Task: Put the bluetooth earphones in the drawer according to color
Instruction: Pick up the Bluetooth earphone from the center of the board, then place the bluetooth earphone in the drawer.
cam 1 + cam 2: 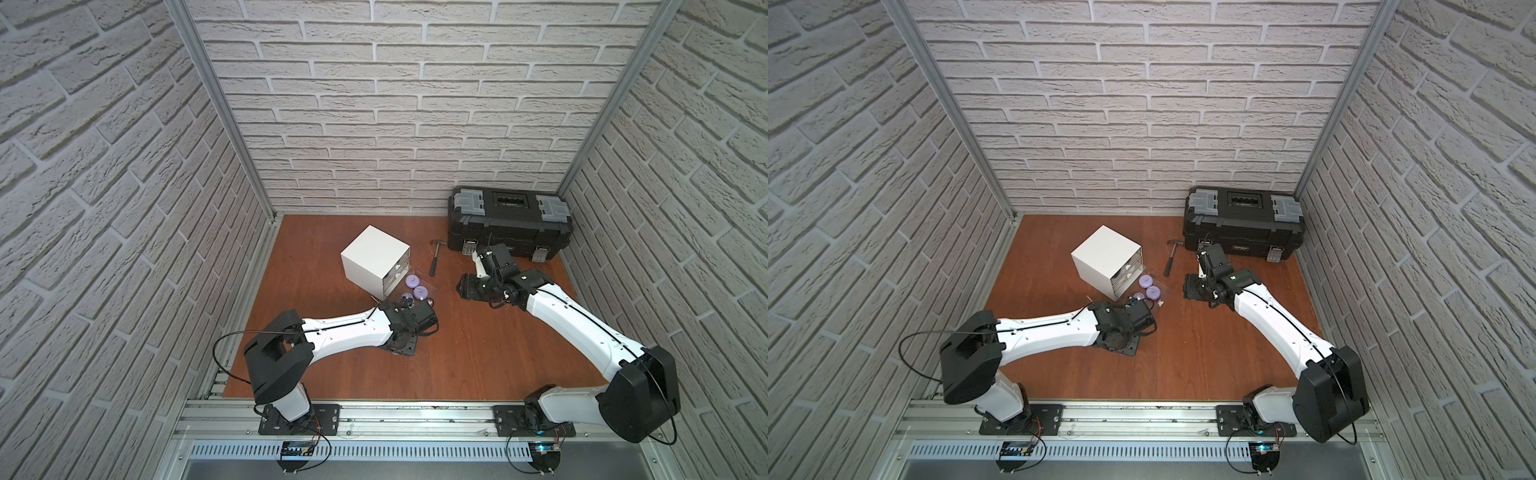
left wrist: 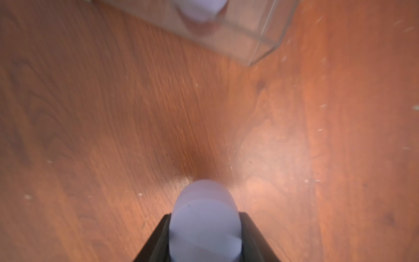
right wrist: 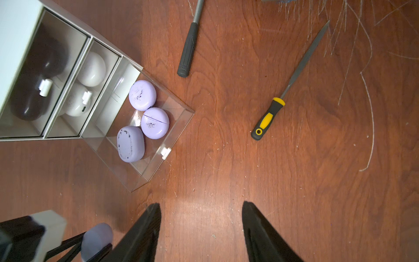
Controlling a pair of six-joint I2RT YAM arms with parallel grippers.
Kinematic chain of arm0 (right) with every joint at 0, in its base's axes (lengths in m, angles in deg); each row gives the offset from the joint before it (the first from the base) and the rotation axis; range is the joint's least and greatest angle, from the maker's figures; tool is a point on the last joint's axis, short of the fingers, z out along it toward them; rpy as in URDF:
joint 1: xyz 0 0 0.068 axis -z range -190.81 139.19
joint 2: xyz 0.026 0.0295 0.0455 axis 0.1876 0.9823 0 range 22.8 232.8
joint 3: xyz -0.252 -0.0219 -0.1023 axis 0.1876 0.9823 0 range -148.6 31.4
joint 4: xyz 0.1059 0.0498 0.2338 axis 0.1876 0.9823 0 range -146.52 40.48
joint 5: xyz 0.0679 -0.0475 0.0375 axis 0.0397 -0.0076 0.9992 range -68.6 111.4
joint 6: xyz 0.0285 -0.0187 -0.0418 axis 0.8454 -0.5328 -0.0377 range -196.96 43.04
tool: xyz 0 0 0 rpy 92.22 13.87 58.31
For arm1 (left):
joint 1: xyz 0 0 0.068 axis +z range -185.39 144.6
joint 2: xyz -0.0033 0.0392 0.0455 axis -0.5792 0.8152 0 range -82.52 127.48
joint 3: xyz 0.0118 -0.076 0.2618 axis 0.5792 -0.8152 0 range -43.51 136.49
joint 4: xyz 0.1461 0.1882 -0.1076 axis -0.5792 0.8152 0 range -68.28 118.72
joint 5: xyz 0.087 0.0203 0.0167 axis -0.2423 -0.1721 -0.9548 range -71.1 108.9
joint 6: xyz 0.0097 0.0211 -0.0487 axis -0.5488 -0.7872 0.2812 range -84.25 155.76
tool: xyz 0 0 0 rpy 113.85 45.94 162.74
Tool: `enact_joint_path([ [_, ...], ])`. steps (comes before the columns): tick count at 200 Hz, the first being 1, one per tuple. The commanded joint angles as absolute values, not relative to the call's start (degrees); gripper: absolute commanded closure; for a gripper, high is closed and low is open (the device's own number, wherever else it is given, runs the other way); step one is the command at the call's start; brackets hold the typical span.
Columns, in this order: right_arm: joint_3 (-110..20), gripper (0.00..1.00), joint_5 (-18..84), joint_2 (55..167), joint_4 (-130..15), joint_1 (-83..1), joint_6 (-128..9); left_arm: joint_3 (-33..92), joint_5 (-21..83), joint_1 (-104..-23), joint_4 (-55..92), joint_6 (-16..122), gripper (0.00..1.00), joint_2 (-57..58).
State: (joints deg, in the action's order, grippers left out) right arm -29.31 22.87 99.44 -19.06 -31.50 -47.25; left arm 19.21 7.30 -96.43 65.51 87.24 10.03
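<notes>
In the left gripper [image 2: 205, 215]: lavender case [image 2: 204, 229] is clamped, base cut off.
Right gripper [image 3: 200, 204]: fingers are held apart, empty.
Drawer [image 2: 267, 38]: blurred and cropped in left wrist view.
</notes>
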Motion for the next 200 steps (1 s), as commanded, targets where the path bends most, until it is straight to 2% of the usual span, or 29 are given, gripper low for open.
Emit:
enact_joint_path([
  [1,-28.4,0.38,23.3,97.9,-20.1,-31.0,-47.6,22.4,4.7,-93.9,68.9,83.3,0.58,8.0],
  [43,-28.1,0.38,23.2,96.4,-19.1,-30.2,-47.9,30.1,4.1,-88.4,69.9,75.9,0.58,9.0],
  [96,-26.8,0.38,23.6,95.6,-19.1,-29.2,-48.0,44.3,7.1,-83.5,69.8,68.0,0.58,18.4],
  [200,-25.8,0.38,24.9,95.4,-19.5,-27.2,-48.7,54.4,14.0,-82.0,68.2,65.6,0.58,32.2],
])
